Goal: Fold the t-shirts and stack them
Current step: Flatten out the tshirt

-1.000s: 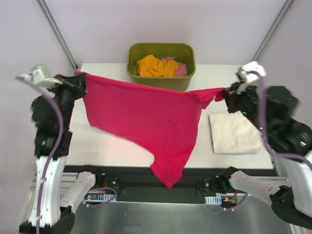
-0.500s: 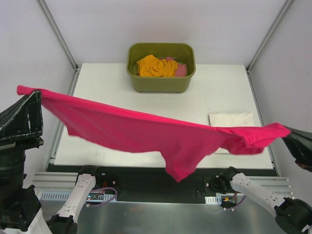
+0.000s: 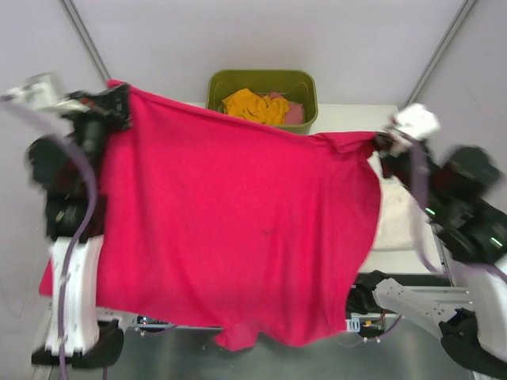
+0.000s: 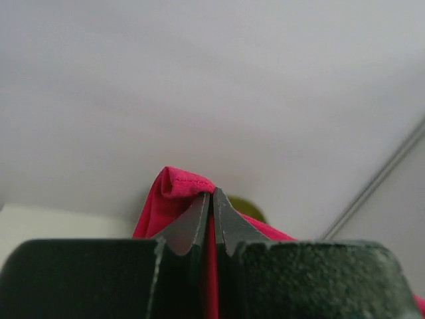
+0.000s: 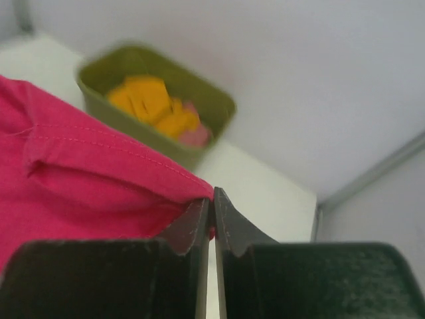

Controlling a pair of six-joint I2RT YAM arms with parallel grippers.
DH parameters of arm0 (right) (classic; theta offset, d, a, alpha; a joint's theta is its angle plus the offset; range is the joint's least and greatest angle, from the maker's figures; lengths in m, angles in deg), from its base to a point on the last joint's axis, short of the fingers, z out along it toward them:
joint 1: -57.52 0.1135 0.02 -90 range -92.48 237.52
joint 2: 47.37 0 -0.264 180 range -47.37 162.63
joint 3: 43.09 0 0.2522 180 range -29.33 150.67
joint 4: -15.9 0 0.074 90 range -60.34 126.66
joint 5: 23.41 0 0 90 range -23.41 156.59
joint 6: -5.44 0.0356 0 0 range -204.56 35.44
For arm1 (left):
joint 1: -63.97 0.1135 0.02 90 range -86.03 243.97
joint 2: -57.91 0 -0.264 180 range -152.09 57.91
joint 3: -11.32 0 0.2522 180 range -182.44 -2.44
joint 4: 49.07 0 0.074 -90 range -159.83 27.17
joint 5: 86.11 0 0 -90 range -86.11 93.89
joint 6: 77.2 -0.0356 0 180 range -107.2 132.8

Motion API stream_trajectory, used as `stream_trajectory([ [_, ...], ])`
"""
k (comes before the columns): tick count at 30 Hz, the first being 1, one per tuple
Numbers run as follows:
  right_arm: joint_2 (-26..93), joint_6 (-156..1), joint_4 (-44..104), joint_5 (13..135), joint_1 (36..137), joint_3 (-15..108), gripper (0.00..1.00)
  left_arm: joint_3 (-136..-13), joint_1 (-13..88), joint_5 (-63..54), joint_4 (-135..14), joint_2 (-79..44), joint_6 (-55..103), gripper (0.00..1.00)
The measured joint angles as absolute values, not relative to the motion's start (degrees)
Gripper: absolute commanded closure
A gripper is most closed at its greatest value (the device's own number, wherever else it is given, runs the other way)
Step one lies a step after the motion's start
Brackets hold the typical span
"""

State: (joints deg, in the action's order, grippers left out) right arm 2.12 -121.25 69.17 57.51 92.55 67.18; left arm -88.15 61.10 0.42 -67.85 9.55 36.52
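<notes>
Hanging between the two arms, the crimson-pink t-shirt (image 3: 238, 229) is spread wide in the air above the bench (image 3: 348, 119), and its lower edge reaches past the near side. The left jaws are shut on one top corner, with a good fold of cloth between them. The right jaws are almost together on the other corner, but only a thin hem seems to sit at their tips; this wrist view is blurred, so I cannot say how much. I think this corner could slip out if the arms pull the cloth tighter, and the shirt would drop in a heap. Coming down, it could also cover the folded cream-white t-shirt (image 3: 394, 222) or catch on the green tub (image 3: 261, 75).
</notes>
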Motion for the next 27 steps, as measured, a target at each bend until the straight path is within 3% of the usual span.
stream_trajectory([
  [4,13.18,-120.22,66.39,50.23,90.1,54.92,0.94,-74.27,61.1,4.25,-65.88,-4.64,36.41,1.0],
  [8,30.62,-116.66,66.0,50.12,85.38,50.77,0.97,-65.44,61.1,7.26,-65.53,-23.0,36.5,1.0],
  [16,62.75,-112.64,68.32,49.29,82.34,64.82,0.98,-73.44,61.1,9.03,-65.34,-47.21,33.61,1.0],
  [27,62.93,-110.45,68.58,48.41,82.19,66.09,0.98,-77.33,61.1,9.43,-62.93,-49.82,32.89,1.0],
])
